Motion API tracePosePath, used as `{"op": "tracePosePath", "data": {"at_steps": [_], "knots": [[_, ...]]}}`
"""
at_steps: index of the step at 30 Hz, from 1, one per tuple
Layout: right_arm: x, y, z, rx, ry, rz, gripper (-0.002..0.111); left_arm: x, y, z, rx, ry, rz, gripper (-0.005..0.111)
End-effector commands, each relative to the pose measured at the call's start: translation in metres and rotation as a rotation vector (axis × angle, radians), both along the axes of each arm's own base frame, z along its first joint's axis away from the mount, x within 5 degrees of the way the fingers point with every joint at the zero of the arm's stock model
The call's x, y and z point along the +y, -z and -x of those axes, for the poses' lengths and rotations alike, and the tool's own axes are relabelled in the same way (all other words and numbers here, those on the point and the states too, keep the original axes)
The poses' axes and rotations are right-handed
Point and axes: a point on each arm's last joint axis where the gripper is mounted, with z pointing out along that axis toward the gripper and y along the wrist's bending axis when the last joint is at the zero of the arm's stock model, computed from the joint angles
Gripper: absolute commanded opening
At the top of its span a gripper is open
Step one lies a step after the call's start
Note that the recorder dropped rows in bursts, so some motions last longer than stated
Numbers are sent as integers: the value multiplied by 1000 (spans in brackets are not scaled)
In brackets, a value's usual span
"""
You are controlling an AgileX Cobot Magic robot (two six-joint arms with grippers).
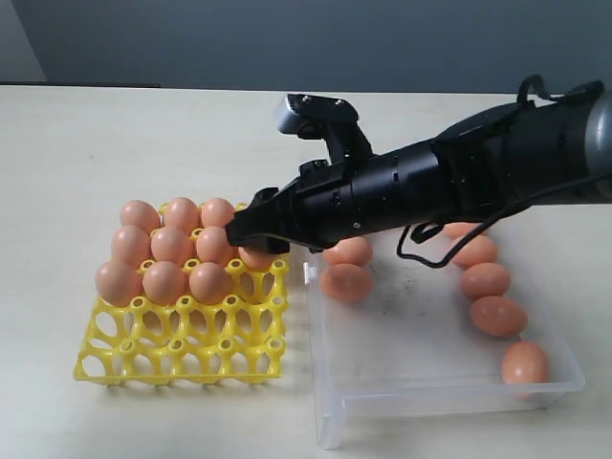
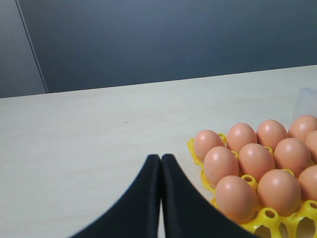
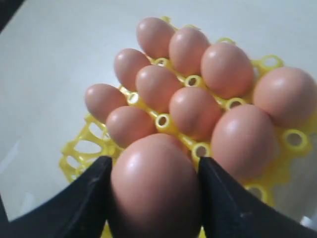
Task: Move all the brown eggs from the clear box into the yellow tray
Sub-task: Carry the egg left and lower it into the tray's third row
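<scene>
The yellow tray sits at the left with several brown eggs filling its far rows. My right gripper reaches across over the tray's right side and is shut on one brown egg, which sits between both black fingers just above the lattice. The clear box stands to the right of the tray and holds several more eggs, along its right wall and in its far left corner. My left gripper is shut and empty, high over bare table beside the tray. It is out of the exterior view.
The right arm's black body and cable stretch over the far part of the clear box. Pale tabletop surrounds the tray and box, and a dark wall rises behind it.
</scene>
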Motion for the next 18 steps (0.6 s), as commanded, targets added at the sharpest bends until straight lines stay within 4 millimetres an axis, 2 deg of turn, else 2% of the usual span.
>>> {"op": "tracePosePath", "data": {"at_steps": [1, 7, 18], "knots": [[7, 13, -3, -3, -21, -46, -1, -1, -1, 0, -11, 10, 1, 0], [12, 37, -1, 12, -118, -35, -1, -1, -1, 0, -11, 10, 1, 0], [11, 48, -3, -34, -136, 22, -1, -1, -1, 0, -11, 10, 1, 0]]}}
